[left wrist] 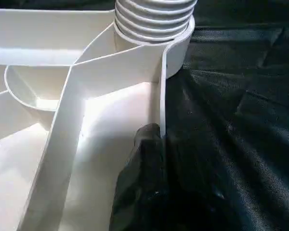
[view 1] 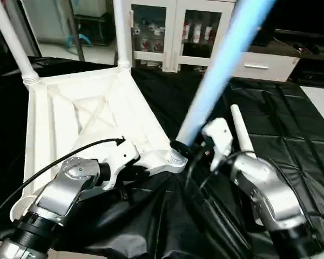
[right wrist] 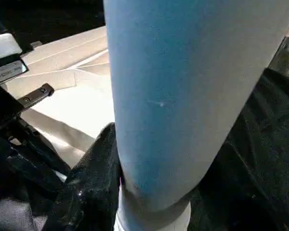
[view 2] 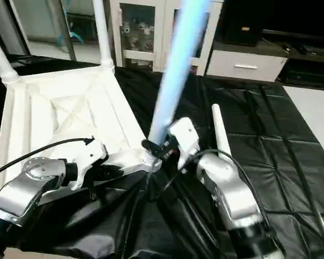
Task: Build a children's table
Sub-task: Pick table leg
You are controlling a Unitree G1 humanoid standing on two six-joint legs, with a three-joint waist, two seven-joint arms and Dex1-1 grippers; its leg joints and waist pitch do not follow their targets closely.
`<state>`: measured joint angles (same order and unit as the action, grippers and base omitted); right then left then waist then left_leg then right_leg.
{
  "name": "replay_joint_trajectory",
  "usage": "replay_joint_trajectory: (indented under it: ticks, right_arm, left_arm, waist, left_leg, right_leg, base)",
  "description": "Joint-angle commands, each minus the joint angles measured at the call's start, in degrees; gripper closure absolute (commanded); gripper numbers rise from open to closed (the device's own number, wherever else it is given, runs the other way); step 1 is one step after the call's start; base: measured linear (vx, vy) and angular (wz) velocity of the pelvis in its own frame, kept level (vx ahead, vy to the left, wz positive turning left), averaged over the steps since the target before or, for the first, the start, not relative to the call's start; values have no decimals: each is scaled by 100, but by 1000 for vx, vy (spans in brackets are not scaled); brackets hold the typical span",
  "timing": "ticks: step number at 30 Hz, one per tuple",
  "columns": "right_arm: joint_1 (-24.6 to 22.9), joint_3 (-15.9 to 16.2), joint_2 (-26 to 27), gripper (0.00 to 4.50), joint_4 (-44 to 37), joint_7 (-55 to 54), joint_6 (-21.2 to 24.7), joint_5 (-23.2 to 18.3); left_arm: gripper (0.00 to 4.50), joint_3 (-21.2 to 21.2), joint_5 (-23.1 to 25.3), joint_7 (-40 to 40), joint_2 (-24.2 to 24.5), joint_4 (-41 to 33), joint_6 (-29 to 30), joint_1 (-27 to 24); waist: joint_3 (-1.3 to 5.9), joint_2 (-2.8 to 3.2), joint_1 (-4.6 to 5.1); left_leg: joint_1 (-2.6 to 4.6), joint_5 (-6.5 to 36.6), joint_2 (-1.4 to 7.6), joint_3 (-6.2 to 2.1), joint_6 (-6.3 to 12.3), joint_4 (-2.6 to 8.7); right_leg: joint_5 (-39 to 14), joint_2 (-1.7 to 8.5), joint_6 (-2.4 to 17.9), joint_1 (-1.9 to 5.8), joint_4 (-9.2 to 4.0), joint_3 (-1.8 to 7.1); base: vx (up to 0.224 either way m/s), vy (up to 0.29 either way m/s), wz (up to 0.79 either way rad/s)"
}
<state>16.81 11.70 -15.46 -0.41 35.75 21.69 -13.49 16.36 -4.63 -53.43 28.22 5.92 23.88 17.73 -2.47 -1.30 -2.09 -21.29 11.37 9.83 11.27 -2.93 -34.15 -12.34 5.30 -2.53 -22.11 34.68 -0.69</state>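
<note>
Gripping the near rim of the upturned children's table [view 1: 70,124] with my left tool [view 1: 130,174] closed on its thin wall, I judge the hollow plastic light, stiff and slick, best held at ribs or sockets. My right tool [view 1: 184,148] clamps the third leg [view 1: 221,70] low, beside its corner socket [view 1: 176,158], while a spare leg [view 1: 241,135] lies on the black-covered tabletop [view 1: 281,124] and two fitted legs [view 1: 121,32] stand farther off.

Left pincer [view 1: 130,171] pinched closed, right pincer [view 1: 184,149] clamped, forearms converging.
</note>
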Motion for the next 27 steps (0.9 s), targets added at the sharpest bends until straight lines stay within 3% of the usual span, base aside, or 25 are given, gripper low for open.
replay_joint_trajectory:
  ticks: [1, 4, 7, 13, 21, 27]
  right_arm:
    - [-148, 291, -38, 267, 486, 174, 534, 30]
    - [34, 257, -59, 267, 604, 241, 648, 1]
    - [414, 181, -81, 267, 899, 415, 1095, -135]
    - [629, 168, -36, 268, 1222, 392, 1277, -112]
    - [999, 363, -102, 268, 1473, 732, 1609, -96]
    - [1223, 558, -207, 268, 1666, 1059, 1749, -27]
  left_arm:
    - [450, -251, -114, 172, -147, -57, -221, 128]
    - [450, -249, -110, 159, -140, -60, -227, 121]
    - [450, -242, -113, 162, -132, -59, -234, 122]
    - [450, -232, -118, 178, -138, -73, -225, 112]
    - [450, -227, -101, 181, -132, -86, -208, 104]
    - [450, -238, -101, 176, -104, -78, -202, 114]
  waist:
    - [153, -21, 52]
    - [169, -15, 67]
    - [174, -8, 72]
    - [177, -31, 47]
    - [173, -35, 65]
    - [178, -39, 43]
  left_leg:
    - [136, 2943, 299, -279, -404, 605]
    - [137, 2960, 304, -284, -433, 628]
    - [142, 2908, 302, -267, -433, 636]
    - [154, 2732, 306, -232, -407, 614]
    - [162, 2907, 303, -253, -470, 619]
    - [175, 2814, 309, -229, -442, 610]
  right_leg:
    - [-3606, 289, 433, -117, -650, 148]
    - [-3424, 282, 467, -94, -647, 129]
    - [-3136, 266, 572, -100, -632, 139]
    - [-3011, 280, 647, -109, -627, 162]
    - [-3180, 280, 612, -106, -633, 143]
    - [-2967, 276, 692, -120, -621, 155]
  base:
    - [0, 0, 0]
    - [0, 0, 0]
    - [0, 0, 0]
    - [0, 0, 0]
    - [0, 0, 0]
    - [0, 0, 0]
